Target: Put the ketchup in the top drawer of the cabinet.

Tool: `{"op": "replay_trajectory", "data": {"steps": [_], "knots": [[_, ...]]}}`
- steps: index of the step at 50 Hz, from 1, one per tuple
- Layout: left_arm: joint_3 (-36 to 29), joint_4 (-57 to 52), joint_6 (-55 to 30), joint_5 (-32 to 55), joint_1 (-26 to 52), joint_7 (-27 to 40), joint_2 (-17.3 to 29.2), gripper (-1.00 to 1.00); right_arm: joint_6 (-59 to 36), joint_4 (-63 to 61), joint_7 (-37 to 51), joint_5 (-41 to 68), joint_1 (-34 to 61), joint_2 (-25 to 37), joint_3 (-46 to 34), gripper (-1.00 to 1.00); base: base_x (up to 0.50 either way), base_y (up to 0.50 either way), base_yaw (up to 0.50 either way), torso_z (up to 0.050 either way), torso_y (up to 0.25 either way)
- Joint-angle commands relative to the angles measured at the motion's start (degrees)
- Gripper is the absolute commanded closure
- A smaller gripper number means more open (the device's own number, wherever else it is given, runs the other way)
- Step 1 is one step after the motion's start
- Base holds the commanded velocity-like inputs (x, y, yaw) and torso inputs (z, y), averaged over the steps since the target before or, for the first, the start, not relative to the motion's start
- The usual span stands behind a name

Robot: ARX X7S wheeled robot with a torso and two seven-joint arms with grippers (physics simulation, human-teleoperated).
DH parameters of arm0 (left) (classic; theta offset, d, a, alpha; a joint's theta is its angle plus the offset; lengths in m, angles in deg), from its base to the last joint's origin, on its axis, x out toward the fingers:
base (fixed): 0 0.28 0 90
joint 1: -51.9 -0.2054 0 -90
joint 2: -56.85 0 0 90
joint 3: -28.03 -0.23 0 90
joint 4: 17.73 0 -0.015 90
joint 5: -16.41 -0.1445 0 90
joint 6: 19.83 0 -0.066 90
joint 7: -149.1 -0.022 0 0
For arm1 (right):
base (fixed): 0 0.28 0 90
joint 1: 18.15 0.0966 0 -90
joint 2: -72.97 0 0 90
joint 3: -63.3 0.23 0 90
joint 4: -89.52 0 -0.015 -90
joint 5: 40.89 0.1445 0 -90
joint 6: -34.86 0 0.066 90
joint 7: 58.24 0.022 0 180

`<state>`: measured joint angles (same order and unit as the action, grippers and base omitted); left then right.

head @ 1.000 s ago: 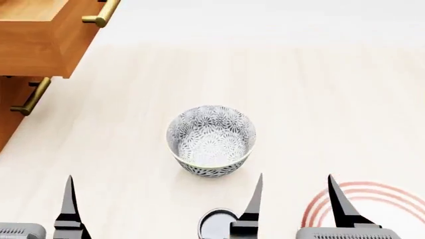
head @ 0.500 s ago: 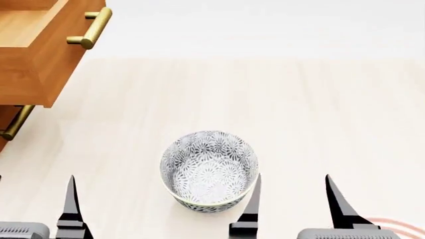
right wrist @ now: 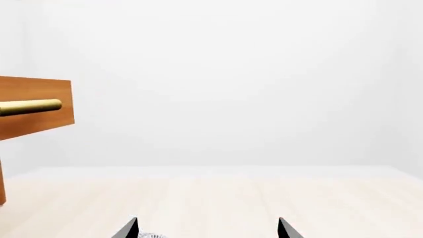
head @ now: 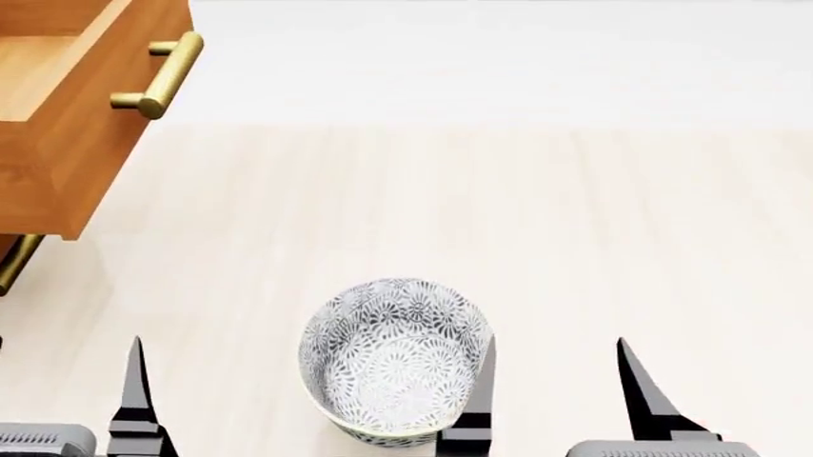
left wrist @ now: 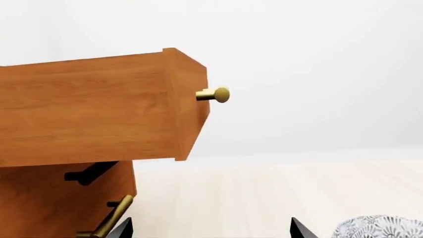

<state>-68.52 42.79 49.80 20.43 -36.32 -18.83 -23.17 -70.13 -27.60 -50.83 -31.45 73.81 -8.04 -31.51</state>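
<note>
Both my grippers, left (head: 76, 400) and right (head: 553, 395), hang spread and empty. A bowl (head: 394, 357) sits between them. At eleven o'clock the top drawer (head: 64, 105) stands open; I see no ketchup, so everything remains.

A patterned grey-white bowl (head: 395, 360) stands upright on the pale wooden tabletop (head: 572, 238), its inside bare.

bowl (head: 395, 360) sits btwn both claws, touching none visibly; top drawer (head: 70, 114) pulled out, fwd-left of left gripper (head: 26, 400).
</note>
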Motion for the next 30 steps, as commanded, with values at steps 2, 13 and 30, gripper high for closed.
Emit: {"op": "replay_trajectory", "data": {"steps": [2,13,30], "knots": [[-0.40,-0.04,0.00,0.31,-0.04,0.58,0.40,-1.00,1.71,0.60,0.24,0.31,-0.37,0.56,-0.47,-1.00,0.50,0.00,0.00,0.000,0.000],[-0.65,0.46,0.19,0.72,0.12,0.99,0.65,-1.00,0.93,1.50,1.57,-0.66,0.25,1.02,-1.08,-1.00,0.04,0.09,0.00,0.000,0.000],[-1.40,0.72,0.27,0.91,0.32,1.81,1.20,-1.00,0.91,1.16,2.02,0.65,0.06,1.65,-1.10,-1.00,0.00,0.50,0.00,0.000,0.000]]}}
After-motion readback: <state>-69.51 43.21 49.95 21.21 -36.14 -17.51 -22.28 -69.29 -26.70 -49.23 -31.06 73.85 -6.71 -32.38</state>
